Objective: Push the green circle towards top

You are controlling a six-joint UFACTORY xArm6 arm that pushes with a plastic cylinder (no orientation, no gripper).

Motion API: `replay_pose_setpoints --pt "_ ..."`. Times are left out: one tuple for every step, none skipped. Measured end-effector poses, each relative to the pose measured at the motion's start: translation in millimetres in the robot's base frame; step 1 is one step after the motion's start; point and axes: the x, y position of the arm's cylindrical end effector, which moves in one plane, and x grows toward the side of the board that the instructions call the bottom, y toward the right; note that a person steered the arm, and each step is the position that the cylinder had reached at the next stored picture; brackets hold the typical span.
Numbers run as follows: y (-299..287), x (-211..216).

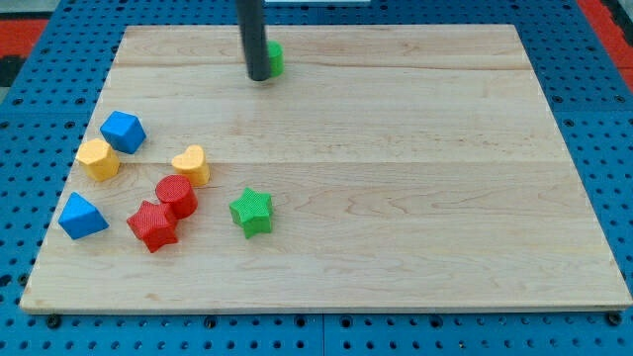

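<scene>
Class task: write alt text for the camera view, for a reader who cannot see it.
My tip rests against the front side of the green circle, near the wooden board's top edge. Seven more blocks cluster at lower left, among them a green star, a yellow heart and a red circle.

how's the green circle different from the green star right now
The green circle sits near the view's top, partly hidden behind my tip; the green star lies lower down in full view. The circle stands alone, while the star is close to the red blocks. Both are the same green.
</scene>
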Motion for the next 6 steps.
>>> replay_pose_setpoints --pt "44 1" --pt "36 -21" --pt "-20 -52" --pt "-31 -58" --pt "-31 -67" --pt "-31 -73"
